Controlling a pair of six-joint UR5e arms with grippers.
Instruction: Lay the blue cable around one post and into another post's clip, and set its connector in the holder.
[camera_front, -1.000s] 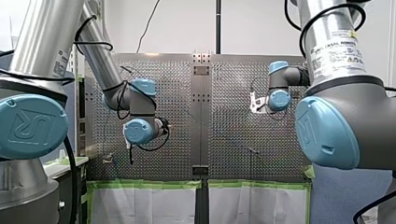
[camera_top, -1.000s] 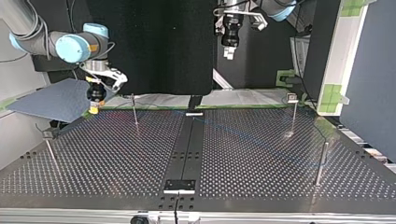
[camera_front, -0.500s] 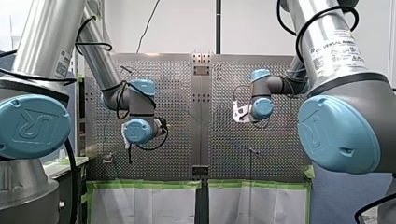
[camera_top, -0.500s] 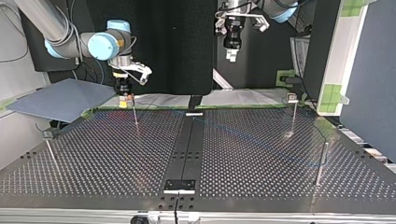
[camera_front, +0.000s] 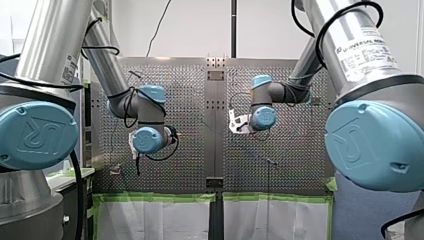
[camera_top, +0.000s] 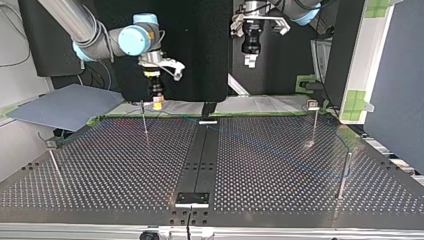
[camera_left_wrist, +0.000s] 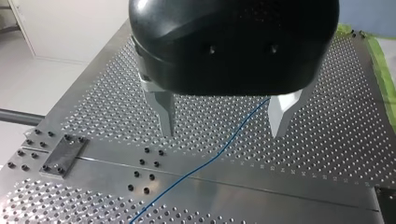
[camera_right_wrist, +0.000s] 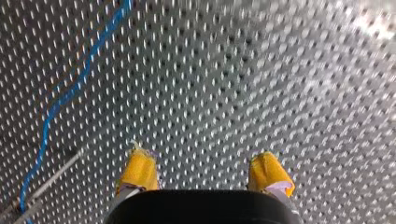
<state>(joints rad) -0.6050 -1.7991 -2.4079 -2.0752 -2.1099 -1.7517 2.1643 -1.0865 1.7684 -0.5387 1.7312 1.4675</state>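
Metal fingers of my left gripper (camera_left_wrist: 223, 134) stand spread in the left wrist view, with nothing between them, above the desk (camera_left_wrist: 327, 116). The blue cable (camera_left_wrist: 205, 163) lies loose on the desk beneath. It passes under the gap between the fingers, closer to one of them, and runs on across a plain strip (camera_left_wrist: 261, 179) between the perforated plates.

In the right wrist view my right gripper (camera_right_wrist: 204, 171) shows two yellow pads (camera_right_wrist: 140, 170) held wide apart, with only perforated surface ahead of them. The cable snakes along the desk well off to the side of one pad, and a slim post (camera_right_wrist: 51, 182) shows beside the stretch of cable nearest the gripper.

In the front view my left arm (camera_front: 147, 139) has its wrist at about eight o'clock from the desk's middle. My right arm (camera_front: 262, 117) has its wrist near the middle strip, at three o'clock. The cable is too fine to make out there.

In the top view the right gripper hangs at eleven o'clock over the desk's far edge, its yellow tip just at three o'clock of the top of a far post (camera_top: 144, 120). The left gripper hangs higher, at twelve o'clock, well above the desk. A clip post (camera_top: 314, 122) stands at two o'clock. The cable shows only as a faint blue trace — from the middle strip toward three o'clock.
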